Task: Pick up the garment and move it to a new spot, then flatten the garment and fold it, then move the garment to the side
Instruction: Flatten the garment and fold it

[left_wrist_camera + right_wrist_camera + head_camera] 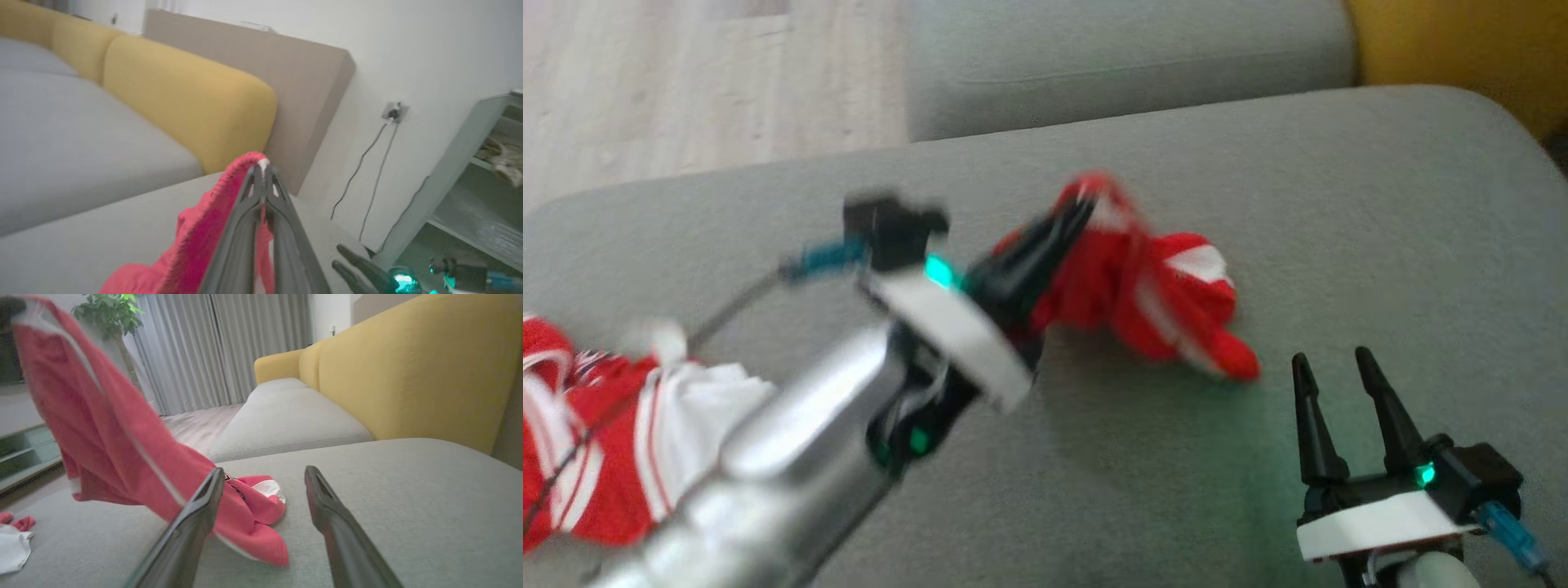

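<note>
**Red garment held up by one edge, tail on the cushion**

My left gripper (1080, 209) is pinched tight on the top edge of the red, white-striped garment (1160, 302). The cloth hangs limp from the fingers, and its lower end lies bunched on the grey sofa cushion (1339, 204). My right gripper (1331, 356) sits near that low end, fingers apart and empty.

The fabric looks light, soft and floppy, so from one pinch I expect it to sag and twist. To flatten it, I'd take a second hold on a free corner or hem, not the bunched middle. I'd also steer clear of the other red-and-white pile (605, 433) at my left.
</note>
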Motion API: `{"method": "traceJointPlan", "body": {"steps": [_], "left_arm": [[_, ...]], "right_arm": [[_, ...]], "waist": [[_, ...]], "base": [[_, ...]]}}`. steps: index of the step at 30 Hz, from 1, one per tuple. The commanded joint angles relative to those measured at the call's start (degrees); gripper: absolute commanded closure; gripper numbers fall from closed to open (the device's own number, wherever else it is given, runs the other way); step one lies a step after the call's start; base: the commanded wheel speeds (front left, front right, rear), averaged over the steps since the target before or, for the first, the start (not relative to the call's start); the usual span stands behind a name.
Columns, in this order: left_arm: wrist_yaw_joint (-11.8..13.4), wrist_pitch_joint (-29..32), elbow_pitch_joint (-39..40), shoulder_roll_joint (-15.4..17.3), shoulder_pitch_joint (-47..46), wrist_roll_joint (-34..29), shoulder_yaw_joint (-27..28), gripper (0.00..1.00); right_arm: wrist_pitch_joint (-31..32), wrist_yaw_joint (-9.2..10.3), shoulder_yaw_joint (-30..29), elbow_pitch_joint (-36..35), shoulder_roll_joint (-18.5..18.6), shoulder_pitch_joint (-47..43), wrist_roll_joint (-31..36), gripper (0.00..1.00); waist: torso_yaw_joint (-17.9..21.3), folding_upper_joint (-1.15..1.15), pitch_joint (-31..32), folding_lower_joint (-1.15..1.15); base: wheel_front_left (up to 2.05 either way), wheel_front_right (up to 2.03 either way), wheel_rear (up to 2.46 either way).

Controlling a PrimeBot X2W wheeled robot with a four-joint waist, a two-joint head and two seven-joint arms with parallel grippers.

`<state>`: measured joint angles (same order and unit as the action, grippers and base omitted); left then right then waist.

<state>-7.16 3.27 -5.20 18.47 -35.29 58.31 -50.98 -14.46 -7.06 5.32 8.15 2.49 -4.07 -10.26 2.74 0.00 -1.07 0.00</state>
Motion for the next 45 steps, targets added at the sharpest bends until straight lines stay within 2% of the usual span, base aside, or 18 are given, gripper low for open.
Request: {"method": "traceJointPlan", "body": {"steps": [1, 4, 6, 9, 12, 15, 19, 22, 29, 38, 44, 45], "left_arm": [[-0.3, 0.8, 0.9, -0.9, -6.8, 1.1, 2.9, 1.0], [-0.2, 2.0, -2.7, -3.2, -14.6, 1.6, 5.0, 1.0], [1.1, 2.3, -7.3, -4.1, -20.8, 0.8, 7.3, 1.0], [2.0, 4.0, -11.3, -3.3, -22.5, 1.1, 7.9, 1.0], [2.9, 5.2, -12.9, -2.3, -20.6, 1.9, 7.8, 1.0], [4.0, 6.2, -14.5, -0.3, -14.6, 3.1, 6.8, 1.0], [3.1, 4.5, -15.3, 2.7, -6.0, 4.0, 5.5, 1.0], [2.1, 0.9, -15.9, 4.6, -2.6, 3.6, 5.8, 1.0], [0.7, -3.9, -17.2, 6.1, -1.3, 2.5, 6.0, 1.0], [0.0, -5.4, -19.5, 5.9, -3.6, 1.3, 4.7, 1.0], [-0.2, -6.2, -20.5, 5.6, -4.7, 1.2, 3.8, 1.0], [-0.2, -6.3, -20.6, 5.5, -4.8, 1.2, 3.6, 1.0]], "right_arm": [[-0.5, -0.43, 1.6, -2.7, 0.4, 2.1, -0.8, 0.0], [-0.5, -0.43, 2.4, -3.9, 0.4, 2.0, -0.9, 0.0], [-0.5, -0.43, 2.8, -4.9, 0.4, 1.8, -1.1, 0.0], [-0.5, -0.43, 2.8, -5.5, 0.4, 1.2, -1.3, 0.0], [-0.5, -0.43, 2.2, -5.8, 0.4, 0.7, -1.4, 0.0], [-0.5, -0.43, 2.0, -5.3, 0.4, -0.2, -1.7, 0.0], [-0.5, -0.43, 2.0, -3.4, 0.4, -0.3, -1.7, 0.0], [-0.5, -0.43, 2.0, -1.1, 0.4, 1.1, -1.9, 0.0], [-0.5, -0.43, 0.9, 7.1, 0.4, 9.1, -3.3, 0.0], [1.1, -0.43, -1.8, 32.0, 0.4, 24.4, -1.4, 0.0], [0.8, -0.43, 0.9, 41.6, 0.4, 31.0, -3.4, 0.0], [0.8, -0.43, 1.4, 43.0, 0.4, 31.8, -4.1, 0.03]], "waist": [[4.0, 0.0, 0.3, 0.0], [7.2, 0.0, 0.5, 0.0], [9.7, 0.0, 0.7, 0.0], [10.7, 0.0, 1.0, 0.0], [10.4, 0.0, 1.2, 0.0], [8.8, 0.0, 1.1, 0.0], [5.8, 0.0, -0.1, 0.0], [3.8, 0.0, -1.8, 0.0], [-0.1, 0.0, -5.4, 0.0], [-3.3, 0.0, -7.7, 0.0], [-4.0, 0.0, -8.3, 0.0], [-4.2, 0.0, -8.5, 0.0]], "base": [[0.0, 0.0, 0.0], [0.0, 0.0, 0.0], [0.0, 0.0, 0.0], [0.0, 0.0, 0.0], [0.0, 0.0, 0.0], [0.0, 0.0, 0.0], [0.0, 0.0, 0.0], [0.0, 0.0, 0.0], [0.0, 0.0, 0.0], [0.0, 0.0, 0.0], [0.0, 0.0, 0.0], [0.0, 0.0, 0.0]]}}
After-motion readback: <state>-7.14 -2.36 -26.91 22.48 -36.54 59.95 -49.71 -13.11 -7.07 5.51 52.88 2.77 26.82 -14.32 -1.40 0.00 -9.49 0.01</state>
